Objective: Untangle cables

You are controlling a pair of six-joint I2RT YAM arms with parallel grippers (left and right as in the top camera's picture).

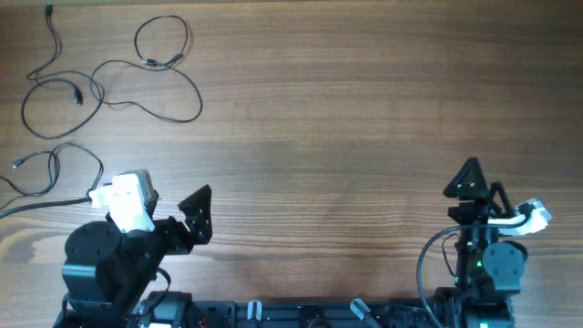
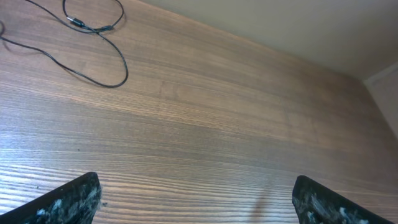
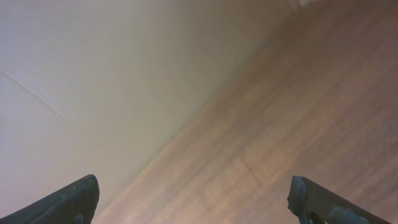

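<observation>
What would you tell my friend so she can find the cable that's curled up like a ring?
Look at the wooden table and go to its far left corner, where thin black cables lie. The ring cable is the one furthest right along the far edge. Only it curls into a round ring with small plugs at the bottom; its neighbours sprawl in loose wiggles.

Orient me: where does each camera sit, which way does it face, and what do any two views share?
Overhead: above the table, looking straight down; both arms, left tool, right tool, cables far left.
Left wrist: low behind its fingers, facing across the table toward the cables.
Right wrist: behind its fingers, tilted toward the table's far edge and wall.
Shared: overhead and left wrist both show the cables.
</observation>
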